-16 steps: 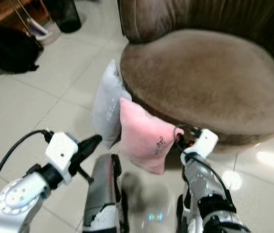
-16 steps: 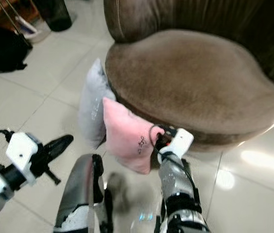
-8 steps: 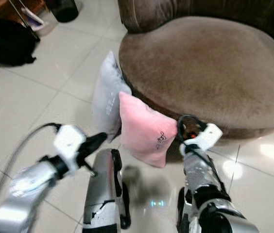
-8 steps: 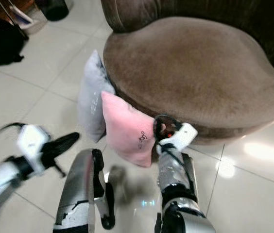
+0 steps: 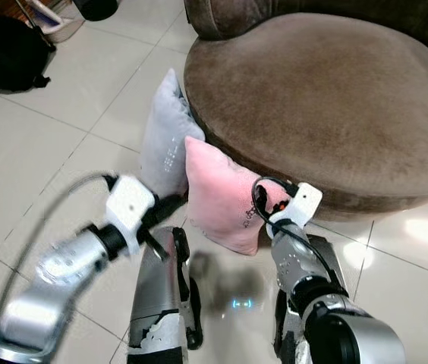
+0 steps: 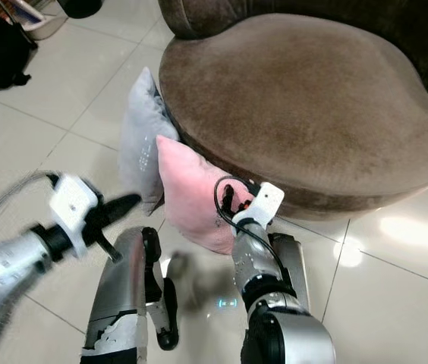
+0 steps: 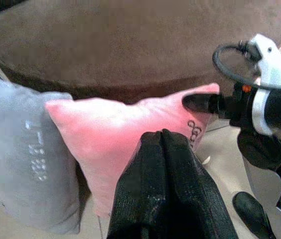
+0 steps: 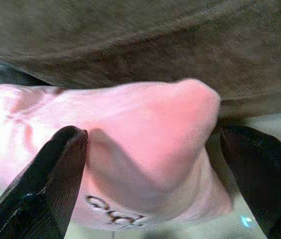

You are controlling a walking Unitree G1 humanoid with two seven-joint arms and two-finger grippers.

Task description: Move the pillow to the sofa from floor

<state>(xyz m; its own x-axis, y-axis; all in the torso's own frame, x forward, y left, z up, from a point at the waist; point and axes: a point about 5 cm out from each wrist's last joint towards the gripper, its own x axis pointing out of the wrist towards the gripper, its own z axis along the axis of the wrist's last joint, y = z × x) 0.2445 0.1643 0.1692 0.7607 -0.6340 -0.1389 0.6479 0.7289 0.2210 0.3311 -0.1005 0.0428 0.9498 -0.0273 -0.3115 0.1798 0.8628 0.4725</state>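
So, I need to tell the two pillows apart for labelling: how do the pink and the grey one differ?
The pink pillow has small dark lettering near its corner; the grey pillow has pale lettering. The pink one sits nearer the robot, partly covering the grey one behind it. The right gripper has a finger on each side of the pink one's corner; the grey one is untouched. Both stand on edge on the floor, leaning against the sofa.

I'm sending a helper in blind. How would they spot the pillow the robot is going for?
Find the round brown sofa; two pillows stand on the tiled floor against its front edge. The one wanted is the pink pillow, with the right gripper around its corner, jaws open. Its neighbour, the grey pillow, stands behind it, untouched.
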